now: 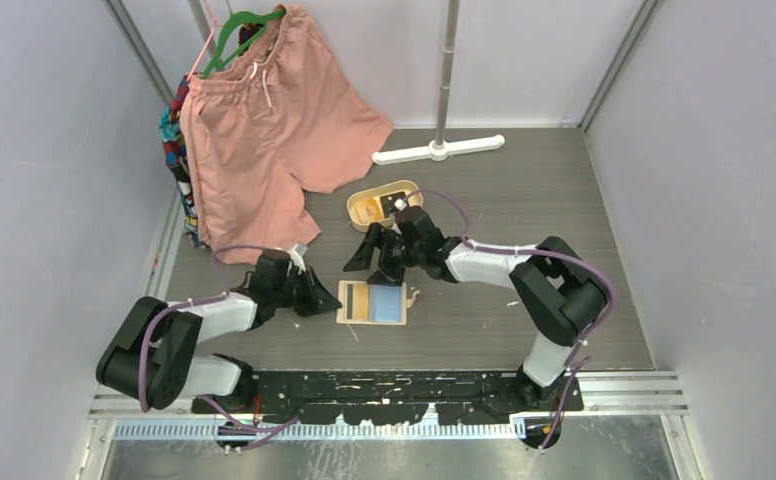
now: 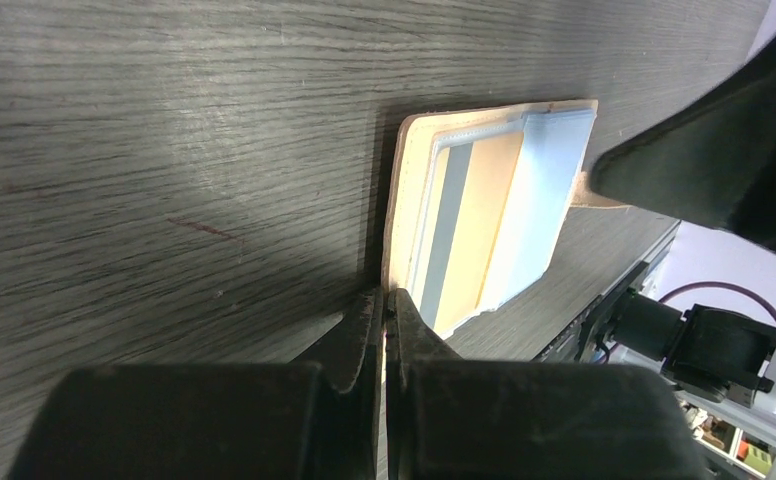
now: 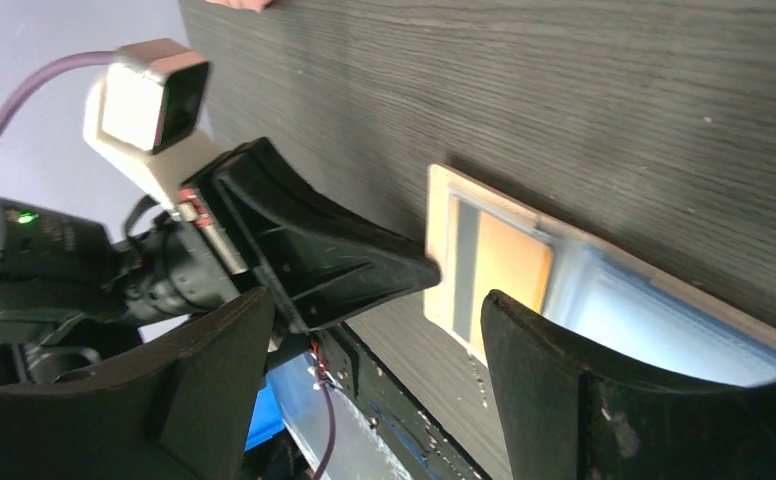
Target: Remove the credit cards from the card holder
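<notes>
A: On the table [image 1: 544,220], just ahead of the arm bases: seeing the holder [image 1: 372,302] lying open and flat, beige half leftward, blue half rightward.

B: Agreeing. Also seeing a card [image 2: 484,225] sitting in the beige half, orange-tinted, with a grey stripe running along one long side. Struggling to tell whether the blue half is hiding more.

A: Checking the left gripper [image 2: 384,312] now. Reading it as pinched closed, with fingers clamping the holder's beige outer edge.

B: Placing its tip right at the holder's beige outer edge, low over the wood. Failing to judge from any view whether touching or just beside.

A: Turning to the right gripper [image 3: 374,295]. Finding it spread wide, carrying nothing, hovering above the holder's far side.

B: Seeing one finger hanging over the blue half in the right wrist view, and the other out past the beige edge, in front of the left gripper.

A: Moving outward: spotting a tan oval tray [image 1: 379,203] just beyond the right gripper, with something small sitting inside, too blurred for naming.

B: Farther back, noticing pink shorts [image 1: 264,130] hanging from a green hanger [image 1: 239,25] at the rear left, and a white pole base [image 1: 439,150] resting on the table at the rear.
</notes>
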Robot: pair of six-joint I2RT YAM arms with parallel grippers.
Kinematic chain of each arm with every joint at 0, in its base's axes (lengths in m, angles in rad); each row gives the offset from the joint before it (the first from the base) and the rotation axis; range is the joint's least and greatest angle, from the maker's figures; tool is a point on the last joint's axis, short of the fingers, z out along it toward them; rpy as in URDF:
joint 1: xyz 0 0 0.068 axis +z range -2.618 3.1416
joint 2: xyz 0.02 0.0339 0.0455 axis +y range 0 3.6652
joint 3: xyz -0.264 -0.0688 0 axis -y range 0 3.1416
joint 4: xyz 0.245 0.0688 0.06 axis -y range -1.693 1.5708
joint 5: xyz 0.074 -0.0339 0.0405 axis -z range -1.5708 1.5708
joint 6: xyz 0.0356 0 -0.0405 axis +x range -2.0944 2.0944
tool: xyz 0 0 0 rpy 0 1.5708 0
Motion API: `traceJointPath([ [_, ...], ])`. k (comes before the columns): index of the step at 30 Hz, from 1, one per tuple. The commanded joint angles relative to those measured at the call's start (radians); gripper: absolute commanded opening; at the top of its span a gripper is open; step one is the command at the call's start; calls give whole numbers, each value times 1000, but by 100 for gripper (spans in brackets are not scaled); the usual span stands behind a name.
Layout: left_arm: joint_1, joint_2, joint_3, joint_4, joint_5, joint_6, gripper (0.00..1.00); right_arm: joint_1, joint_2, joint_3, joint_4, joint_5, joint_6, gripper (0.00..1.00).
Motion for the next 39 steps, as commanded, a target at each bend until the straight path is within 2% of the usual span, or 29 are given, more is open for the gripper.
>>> traceJointPath([
  [1,-2,2,-11,-132,-120,67,0,19,24,-39,102,-11,40,81],
  [22,-24,80,21,-184,-175,66,0,99,72,-104,77,95,24,81],
  [25,-24,82,22,-186,-175,66,0,101,66,-113,20,156,19,81],
  [31,-25,80,21,-189,-179,65,0,106,37,-104,-200,334,0,81],
  [39,-33,86,26,-195,-191,62,0,146,69,-43,-321,422,-5,81],
])
